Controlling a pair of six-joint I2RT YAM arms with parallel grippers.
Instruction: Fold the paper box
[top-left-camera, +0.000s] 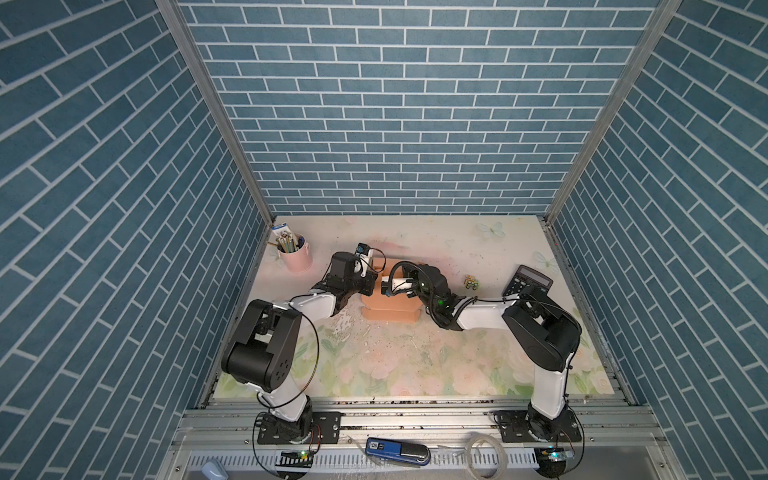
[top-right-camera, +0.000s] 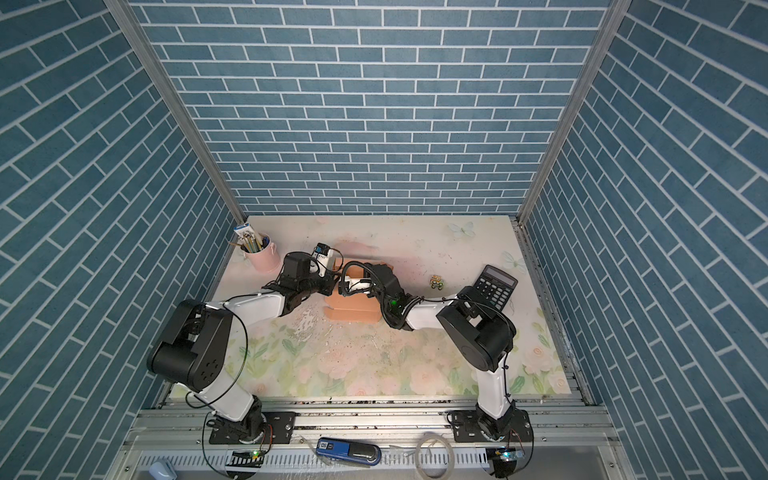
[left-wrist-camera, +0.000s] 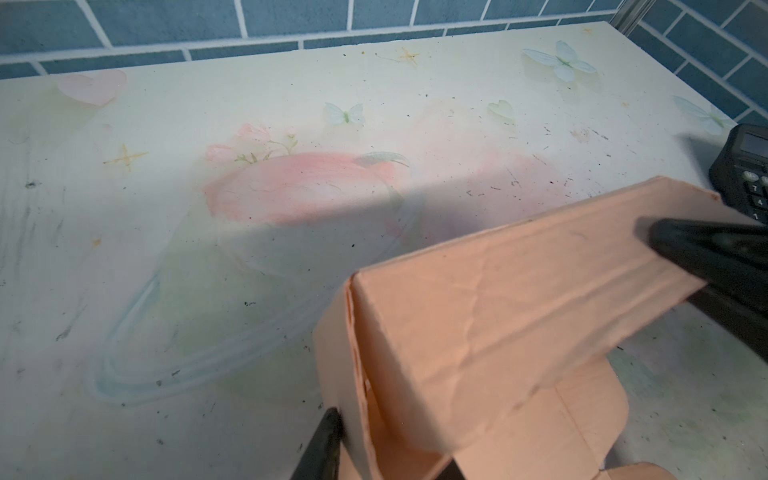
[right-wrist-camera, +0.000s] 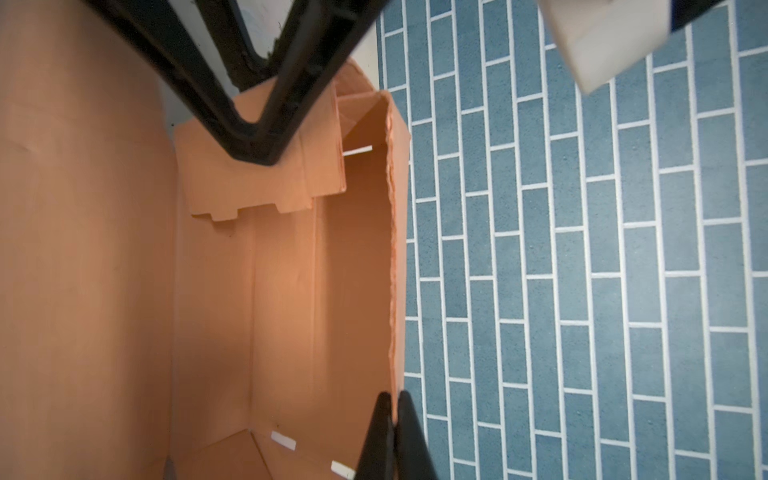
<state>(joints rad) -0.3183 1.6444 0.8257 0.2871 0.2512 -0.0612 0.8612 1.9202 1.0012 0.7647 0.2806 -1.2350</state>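
Note:
The tan-orange paper box lies mid-table, partly folded, with its walls raised. My left gripper straddles the box's left end wall. One finger presses the wall's outer face and the other is mostly hidden under the folded-in flap. In the right wrist view the left gripper clasps that tabbed flap of the box. My right gripper is shut on the top edge of the box's back wall, near its right end. In the left wrist view it shows as the right gripper, a dark shape on the far end of that wall of the box.
A pink cup of pencils stands at the back left. A black calculator and a small toy car sit right of the box. Blue brick walls close in three sides. A blue device lies on the front rail.

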